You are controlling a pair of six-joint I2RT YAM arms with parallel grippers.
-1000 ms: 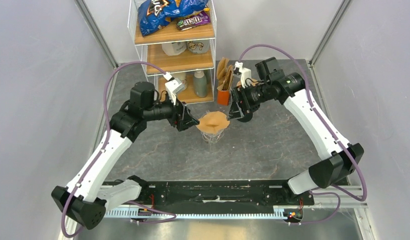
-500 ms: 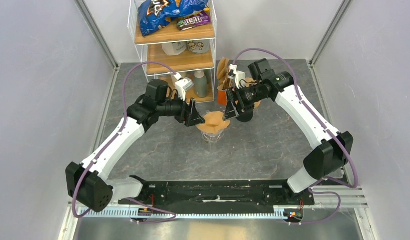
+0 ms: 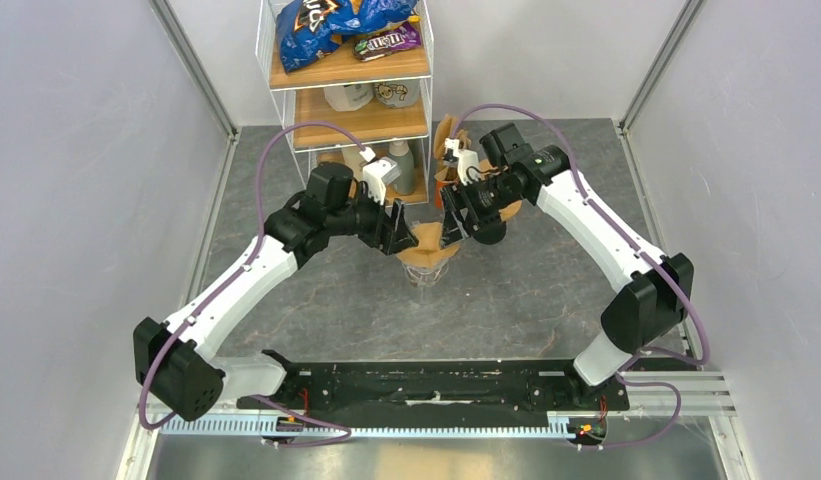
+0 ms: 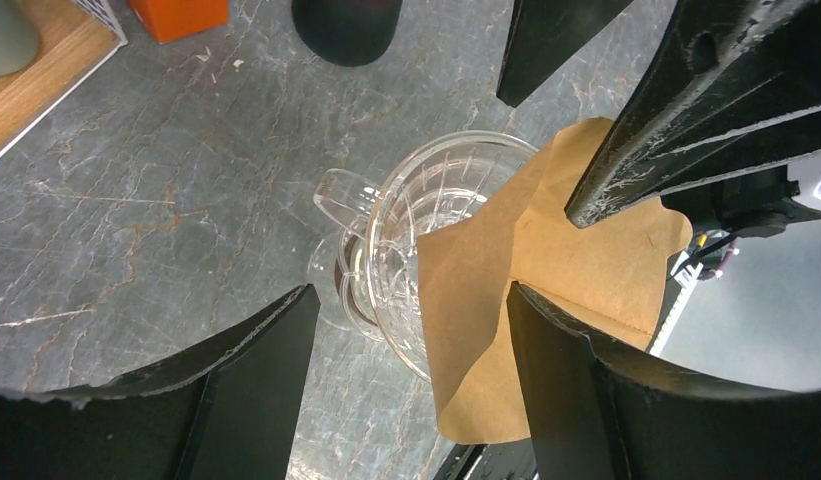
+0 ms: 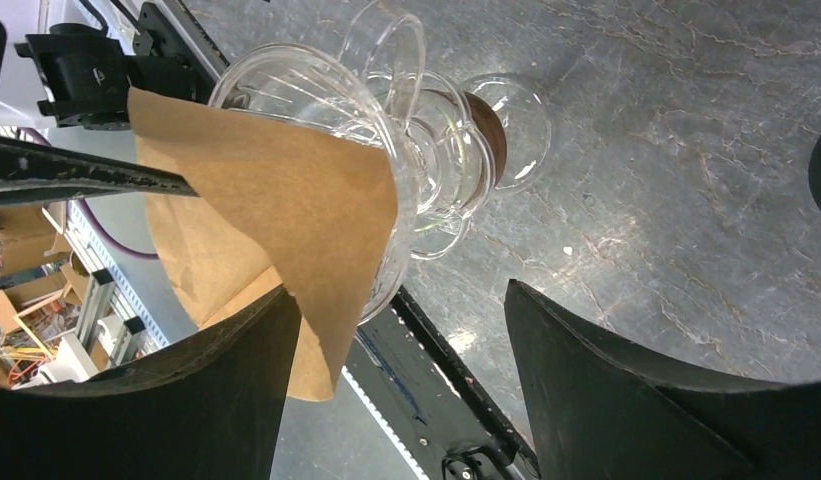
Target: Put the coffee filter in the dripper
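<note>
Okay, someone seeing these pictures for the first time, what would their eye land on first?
The brown paper coffee filter stands out first, lying crooked over one side of the clear glass dripper at the middle of the grey marbled table. Both arms meet over it, the left fingers and right fingers spread open on either side. At the back, a blue snack bag tops the white wire shelf.
</note>
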